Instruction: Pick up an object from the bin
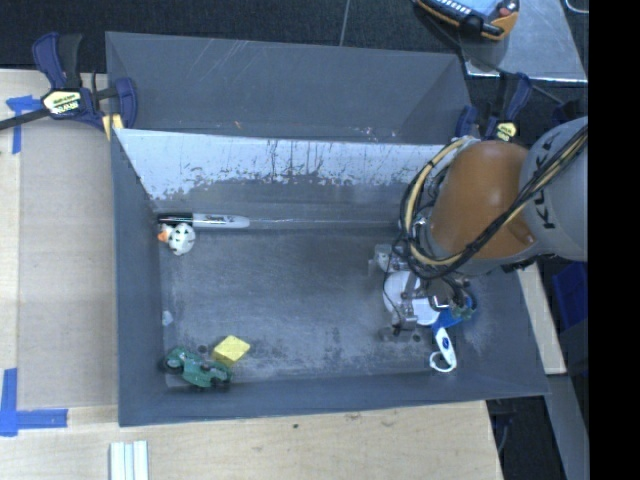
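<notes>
Blue-white thing – bin near-rt corner, scuffed grey floor, beside arm.

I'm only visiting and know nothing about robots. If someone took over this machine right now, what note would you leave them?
Hand: low over the floor of the bin, right side; whether it grips anything cannot be seen.
Nearest thing: a small white and blue piece, just beside the hand in the near right corner.
Elsewhere: yellow block and green toy in the near left corner; white figure and pen by the far left wall.
Done: nothing lifted out yet.
Left: grasp one thing and raise it.
</notes>
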Controlling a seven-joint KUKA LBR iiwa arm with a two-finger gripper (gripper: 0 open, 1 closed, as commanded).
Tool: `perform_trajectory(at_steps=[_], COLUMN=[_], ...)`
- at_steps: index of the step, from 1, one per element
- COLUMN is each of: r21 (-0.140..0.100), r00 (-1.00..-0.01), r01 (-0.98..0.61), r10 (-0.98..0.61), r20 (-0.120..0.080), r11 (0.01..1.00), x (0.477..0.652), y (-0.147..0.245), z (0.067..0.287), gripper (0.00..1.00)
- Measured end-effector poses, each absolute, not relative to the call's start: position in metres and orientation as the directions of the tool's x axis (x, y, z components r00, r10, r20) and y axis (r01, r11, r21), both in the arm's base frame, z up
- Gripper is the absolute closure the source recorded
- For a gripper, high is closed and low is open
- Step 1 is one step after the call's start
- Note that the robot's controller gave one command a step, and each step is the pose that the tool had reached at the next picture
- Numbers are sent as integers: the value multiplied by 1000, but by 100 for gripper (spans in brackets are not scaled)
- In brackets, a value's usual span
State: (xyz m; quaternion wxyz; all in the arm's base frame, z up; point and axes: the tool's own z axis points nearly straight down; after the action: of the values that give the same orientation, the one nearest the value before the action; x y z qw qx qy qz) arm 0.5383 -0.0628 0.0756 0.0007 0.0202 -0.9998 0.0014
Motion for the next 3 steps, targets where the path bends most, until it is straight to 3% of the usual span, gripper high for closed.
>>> perform_trajectory(at_steps=[1,2,3], r21=[-1,-7,-2], r00=[-953,-972,-970], r01=[-302,-235,-242], r10=[-302,-235,-242], r20=[0,-6,-4], r11=[953,972,970], x=[528,538,538], y=[1,-83,-77], z=[70,89,88], gripper=[0,0,100])
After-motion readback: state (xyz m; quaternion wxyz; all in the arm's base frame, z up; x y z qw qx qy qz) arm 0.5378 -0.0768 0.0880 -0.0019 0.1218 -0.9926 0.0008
